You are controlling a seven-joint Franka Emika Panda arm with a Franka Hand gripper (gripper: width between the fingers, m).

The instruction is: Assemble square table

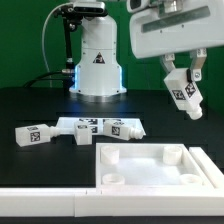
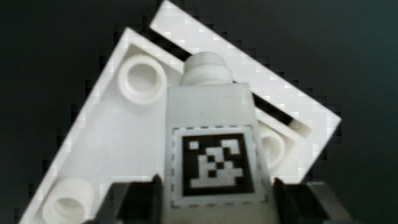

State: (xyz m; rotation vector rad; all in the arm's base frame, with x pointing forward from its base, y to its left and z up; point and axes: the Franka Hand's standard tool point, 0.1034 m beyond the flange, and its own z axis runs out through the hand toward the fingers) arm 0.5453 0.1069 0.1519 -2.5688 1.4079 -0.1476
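Pinching a stubby white leg (image 1: 185,98) by its tagged end, your pincer (image 1: 183,78) hangs above the black desk (image 1: 30,100), up and toward the exterior view's right of the square top (image 1: 140,165), which lies flat with its round sockets facing up. Three other legs lie apart on the desk. In the wrist view the held leg's narrow tip points down at the top, beside a corner socket (image 2: 143,72) but not over it. You should centre that tip on the socket before lowering, keep the leg upright and descend slowly. Keep the grip firm, since a tilted leg would probably catch on the socket rim.
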